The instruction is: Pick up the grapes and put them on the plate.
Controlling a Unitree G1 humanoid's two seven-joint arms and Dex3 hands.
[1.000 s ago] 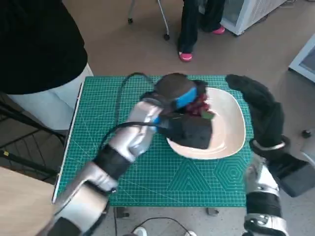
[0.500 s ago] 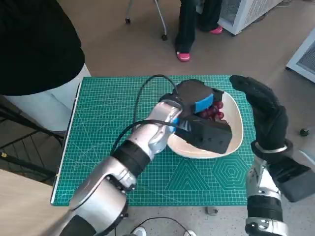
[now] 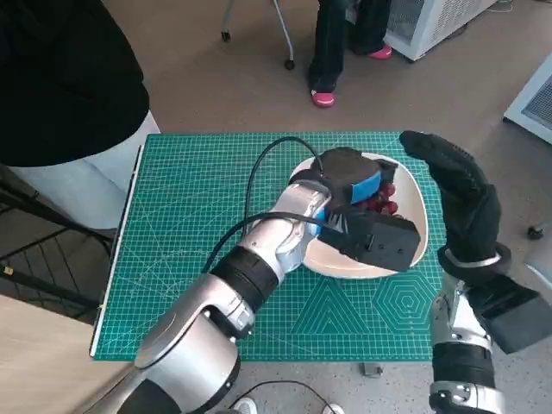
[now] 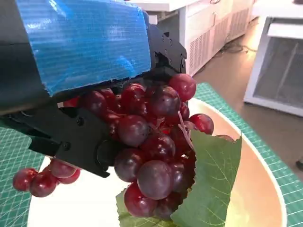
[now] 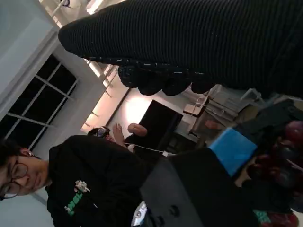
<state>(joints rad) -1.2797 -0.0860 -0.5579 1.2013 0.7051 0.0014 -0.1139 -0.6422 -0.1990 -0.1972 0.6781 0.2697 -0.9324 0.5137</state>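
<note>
Over the cream plate (image 3: 412, 211), which lies on the green cutting mat (image 3: 190, 224) of the tabletop, the left hand (image 3: 349, 185) holds the bunch of red grapes (image 4: 151, 146). Its black fingers (image 4: 78, 137) are closed around the upper part of the bunch, and the rest of the bunch hangs below them, with a green leaf (image 4: 210, 177) at its lower side. In the left wrist view the lowest berries and the leaf seem to be very near the plate or already touching it, but I cannot tell which. A small side cluster (image 4: 45, 177) hangs apart from the main bunch, so I judge that the bunch is loose and flexible, not one stiff body, and it may swing or settle when it is released. It looks light for this hand. The berries are smooth and round, so a grip on one berry could slip; the top, where the berries meet, seems the safest place to hold. The right hand (image 3: 461, 203) stands upright just beside the plate, with its fingers extended and nothing in it.
</note>
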